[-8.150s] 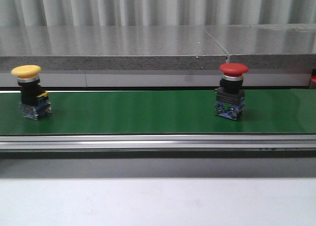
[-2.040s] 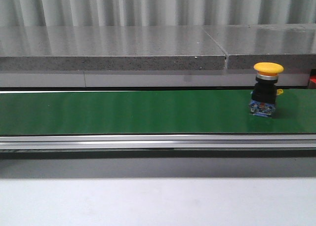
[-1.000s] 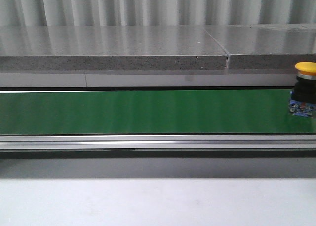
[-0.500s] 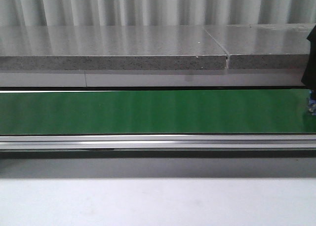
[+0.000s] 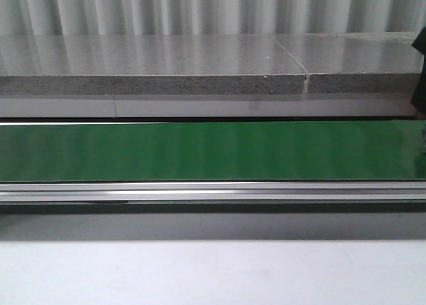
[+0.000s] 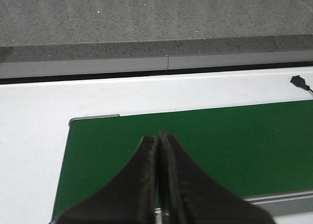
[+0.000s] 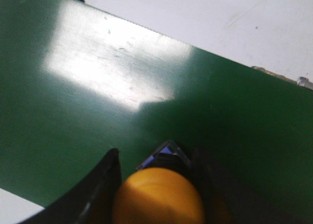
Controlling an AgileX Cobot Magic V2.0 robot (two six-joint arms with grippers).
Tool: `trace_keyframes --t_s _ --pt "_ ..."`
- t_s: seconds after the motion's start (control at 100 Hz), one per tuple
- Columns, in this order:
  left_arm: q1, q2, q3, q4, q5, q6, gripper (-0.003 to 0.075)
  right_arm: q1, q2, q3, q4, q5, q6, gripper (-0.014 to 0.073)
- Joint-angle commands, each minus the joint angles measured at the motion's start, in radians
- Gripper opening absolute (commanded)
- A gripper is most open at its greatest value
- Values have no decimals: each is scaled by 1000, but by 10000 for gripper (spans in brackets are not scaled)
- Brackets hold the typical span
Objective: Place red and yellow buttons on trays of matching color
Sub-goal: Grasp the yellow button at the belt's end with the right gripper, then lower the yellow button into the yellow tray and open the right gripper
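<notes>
The yellow button (image 7: 156,194) shows in the right wrist view, and a sliver of its base at the right edge of the front view. Its rounded yellow cap is close under the camera, with the black body and blue base (image 7: 166,158) below it, over the green belt (image 7: 98,87). My right gripper (image 7: 155,153) has a finger on each side of the button and is shut on it. My left gripper (image 6: 158,135) is shut on nothing and hangs over the belt's end (image 6: 98,136). The red button and the trays are out of view. In the front view the belt (image 5: 200,150) is empty but for that sliver of the yellow button's base.
A dark part of my right arm (image 5: 420,65) shows at the right edge of the front view. A grey stone ledge (image 5: 166,68) runs behind the belt and a metal rail (image 5: 200,190) along its front. A small black connector (image 6: 297,80) lies on the white surface.
The yellow button rode the belt to the right and has almost left the front view. My right arm came in at the right edge, where the button went.
</notes>
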Motion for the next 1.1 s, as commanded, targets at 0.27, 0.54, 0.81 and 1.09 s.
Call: trace_keyframes --t_s 0.27,0.54,0.81,1.09 --pt "-7 2 -28 -18 -78 -1 -20 -163 -134 -125 11 132 59 192" --pt "-7 2 -28 -18 -78 -1 -20 -444 -205 -125 4 140 143 192" --pt "-7 2 -28 -18 -80 -1 -20 -642 -205 -125 -102 148 282 192" --pt "-7 2 -28 -18 -80 -1 -20 -692 -205 -81 -196 60 369 192"
